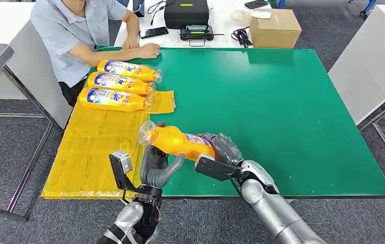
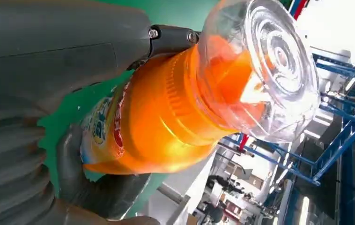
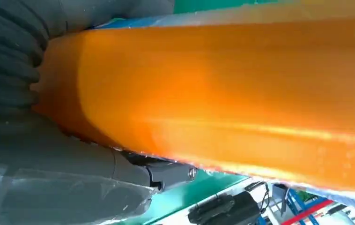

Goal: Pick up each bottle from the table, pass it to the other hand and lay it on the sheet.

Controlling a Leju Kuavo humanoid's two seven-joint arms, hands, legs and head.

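Note:
An orange bottle [image 1: 178, 141] with a clear cap is held well above the table, where the yellow sheet [image 1: 94, 152] meets the green mat. My right hand [image 1: 220, 148] grips its labelled end. My left hand [image 1: 156, 166] reaches up from below, fingers behind the bottle near the neck and thumb under its body. In the left wrist view the bottle [image 2: 175, 112] lies between the grey thumb and the dark fingers [image 2: 100, 192]. The right wrist view looks along its orange side [image 3: 222, 93]. Three more orange bottles [image 1: 114, 84] lie side by side at the sheet's far end.
A person sits at the far left corner, one arm [image 1: 129, 51] resting on the table beside the laid bottles. The green mat [image 1: 282, 112] spreads to the right. Behind it are a cardboard box [image 1: 274, 28], a black case [image 1: 186, 12] and a phone [image 1: 154, 32].

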